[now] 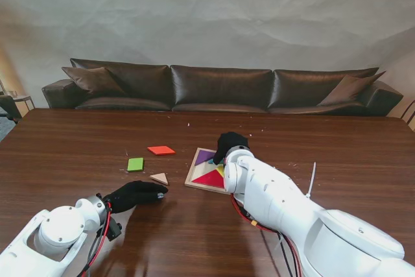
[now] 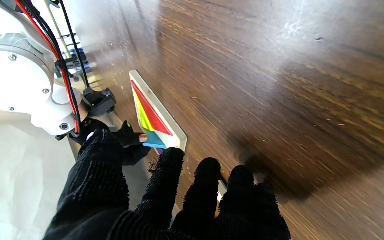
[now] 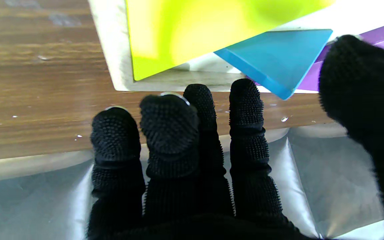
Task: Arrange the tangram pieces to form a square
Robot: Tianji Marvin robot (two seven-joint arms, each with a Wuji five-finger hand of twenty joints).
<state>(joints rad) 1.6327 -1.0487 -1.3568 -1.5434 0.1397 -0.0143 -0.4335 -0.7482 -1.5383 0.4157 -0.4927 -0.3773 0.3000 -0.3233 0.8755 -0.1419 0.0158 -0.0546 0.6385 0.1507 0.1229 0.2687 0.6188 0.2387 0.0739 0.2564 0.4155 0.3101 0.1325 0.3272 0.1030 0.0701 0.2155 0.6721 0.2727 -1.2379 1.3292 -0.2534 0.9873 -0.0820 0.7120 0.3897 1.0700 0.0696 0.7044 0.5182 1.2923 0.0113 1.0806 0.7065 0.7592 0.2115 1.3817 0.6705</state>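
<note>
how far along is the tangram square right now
Partly done. The tray already holds the red triangle, yellow triangle and purple piece. The right hand is at the blue triangle, not yet flat. The orange parallelogram, green square and tan triangle lie outside, near the left hand.

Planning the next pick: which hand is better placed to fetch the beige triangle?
Left. The left hand rests right beside the beige triangle; the right hand is over the tray.

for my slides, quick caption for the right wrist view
Gloved right robot hand poised at the tray edge beside the blue triangle and yellow piece.
</note>
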